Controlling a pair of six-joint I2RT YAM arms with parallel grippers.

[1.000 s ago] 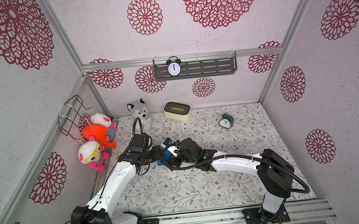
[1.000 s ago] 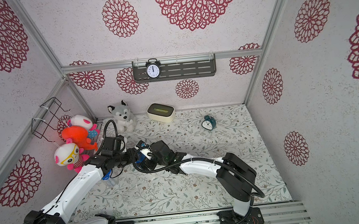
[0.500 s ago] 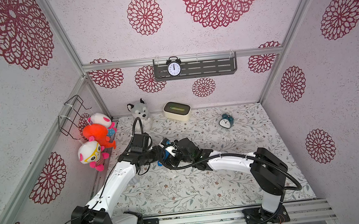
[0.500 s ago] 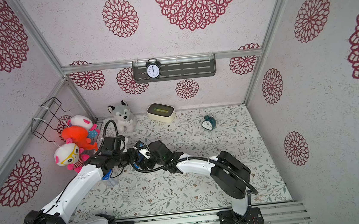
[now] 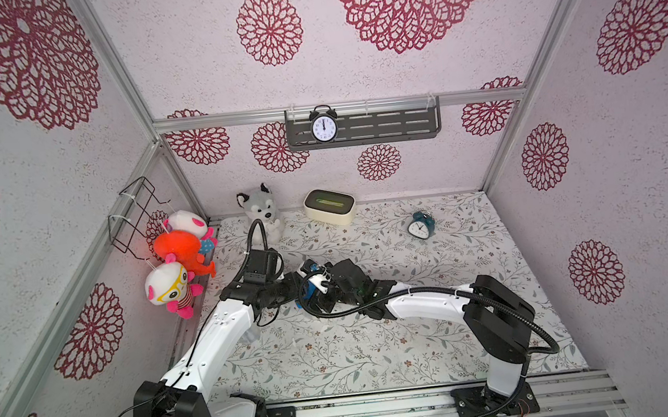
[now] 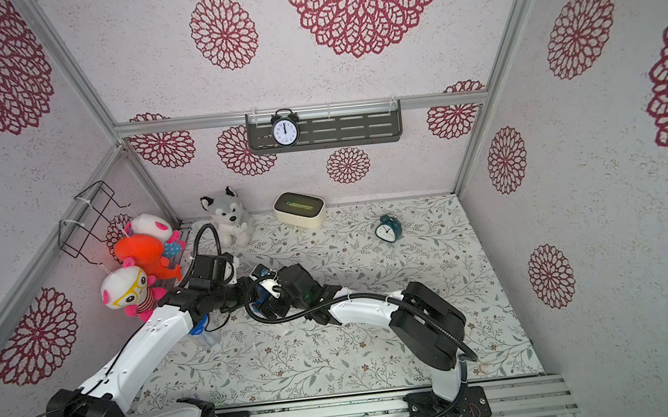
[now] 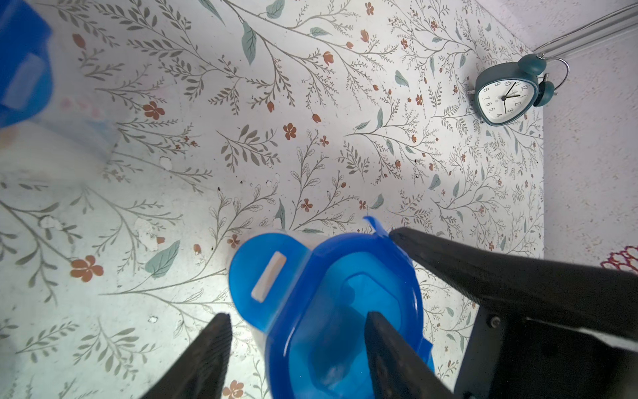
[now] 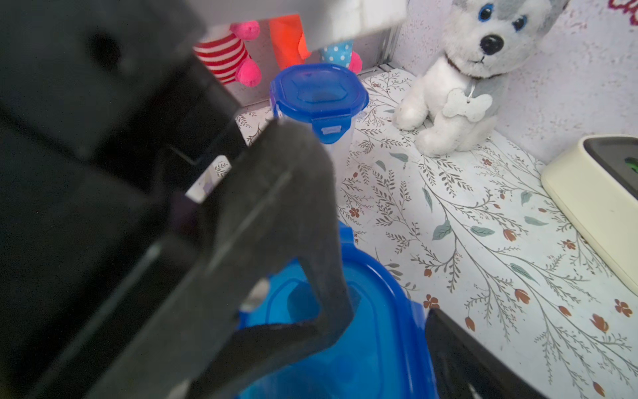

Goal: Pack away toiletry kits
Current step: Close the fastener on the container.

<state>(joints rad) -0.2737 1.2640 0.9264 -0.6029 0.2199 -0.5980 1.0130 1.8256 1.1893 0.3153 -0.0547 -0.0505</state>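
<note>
A clear cup with a blue tabbed lid (image 7: 328,304) stands on the floral table at centre left, under both grippers, and shows in both top views (image 5: 308,294) (image 6: 259,299). My left gripper (image 7: 298,316) is open over the lid's tab side, one finger (image 7: 207,349) beside the tab, the other across the lid. My right gripper (image 5: 319,296) is wide open around the same lid (image 8: 379,328). One right finger (image 8: 459,359) stands by the lid's rim and the other is hidden. A second lidded cup (image 8: 319,93) stands closed near the hanging toys. What the cups hold is hidden.
A husky plush (image 5: 261,210) and a cream tissue box (image 5: 330,205) sit along the back wall. A teal alarm clock (image 5: 421,224) stands at back right. Plush toys (image 5: 178,253) hang below a wire basket (image 5: 136,212) on the left wall. Another cup (image 6: 204,332) stands beside the left arm.
My right arm has edged left, bringing its gripper further over the lidded cup. The left gripper has stayed in place and narrowed slightly.
</note>
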